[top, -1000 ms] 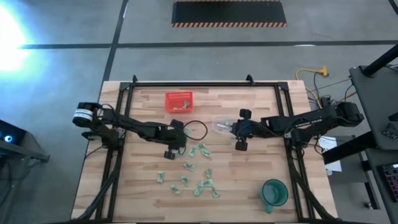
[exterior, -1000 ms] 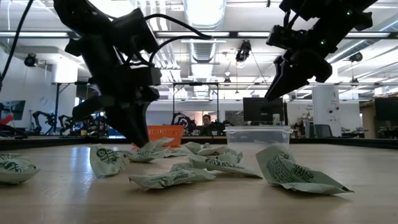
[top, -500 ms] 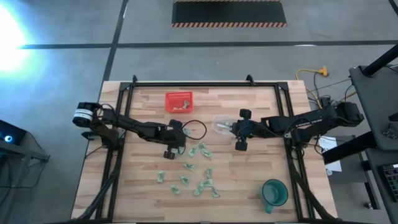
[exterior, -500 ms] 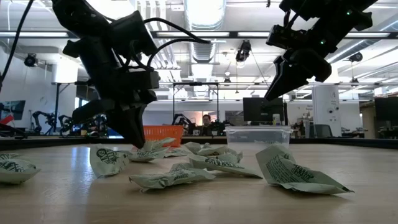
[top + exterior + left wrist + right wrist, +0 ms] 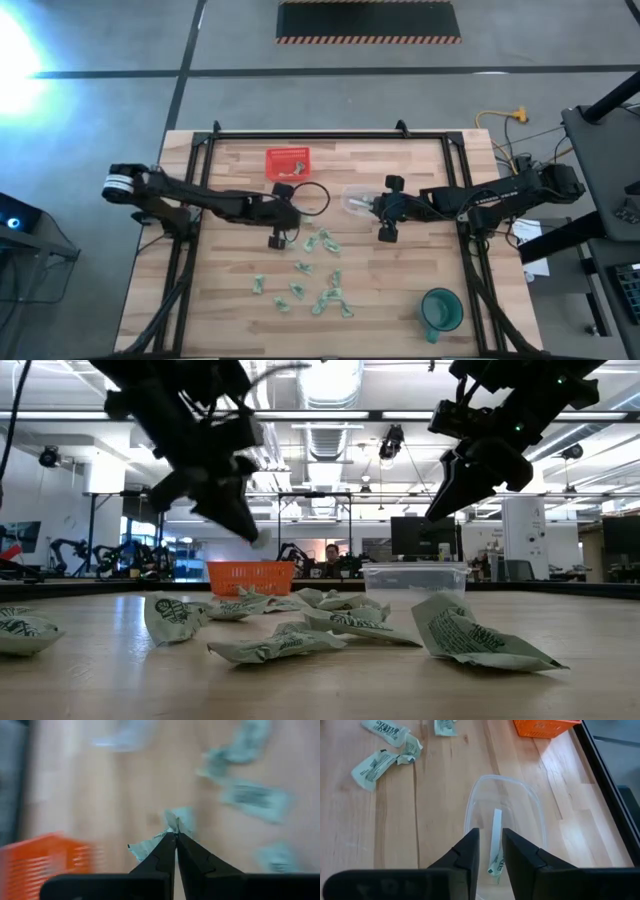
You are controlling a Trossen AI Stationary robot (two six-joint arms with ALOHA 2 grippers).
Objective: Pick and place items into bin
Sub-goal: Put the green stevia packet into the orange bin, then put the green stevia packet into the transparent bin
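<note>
Left gripper (image 5: 175, 836) is pinched tight on one pale green packet (image 5: 172, 822), held clear above the table, probably so it can travel without snagging the other packets (image 5: 318, 272) scattered below and beside it; the red bin (image 5: 287, 163) lies just ahead of it. Right gripper (image 5: 490, 842) waits with its fingers slightly parted and nothing held, poised over a clear tub (image 5: 502, 825), out of the left arm's way.

Materials, as they look from here:
Table (image 5: 400, 290): pale planked wood, matt, visible grain. Packets (image 5: 480, 635): crinkly pale green wrap, slight sheen. Clear tub (image 5: 502, 827): smooth glossy plastic. Orange bin (image 5: 545, 727): ribbed plastic. Gripper fingers (image 5: 465, 855): matt black.
</note>
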